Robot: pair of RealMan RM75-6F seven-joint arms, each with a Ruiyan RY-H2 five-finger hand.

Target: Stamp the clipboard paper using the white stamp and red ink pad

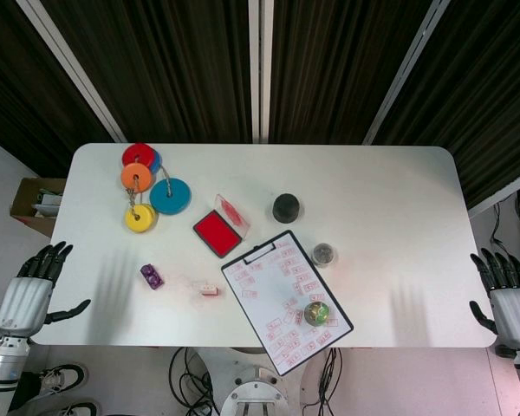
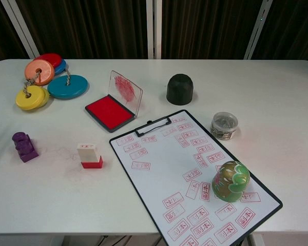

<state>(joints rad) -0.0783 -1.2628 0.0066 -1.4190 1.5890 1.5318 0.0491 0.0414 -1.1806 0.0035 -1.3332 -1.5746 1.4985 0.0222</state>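
Note:
The white stamp (image 1: 210, 290) (image 2: 89, 155), with a red base, stands upright on the white table (image 1: 390, 225) to the left of the clipboard. The clipboard (image 1: 286, 299) (image 2: 195, 174) lies at an angle near the front edge, its paper covered in several red stamp marks. The red ink pad (image 1: 218, 232) (image 2: 109, 112) sits open behind the clipboard, its clear lid tilted up. My left hand (image 1: 36, 286) hovers off the table's left edge, fingers spread, holding nothing. My right hand (image 1: 505, 299) is off the right edge, also spread and empty. Neither hand shows in the chest view.
A green-gold egg-shaped ornament (image 1: 316, 313) (image 2: 230, 180) rests on the clipboard paper. A black cup (image 1: 286, 208) (image 2: 180, 89) and a small jar (image 1: 323, 254) (image 2: 224, 125) stand right of the pad. Coloured discs on a chain (image 1: 143, 186) (image 2: 46, 79) lie far left; a purple block (image 1: 152, 276) (image 2: 24, 146) lies nearer.

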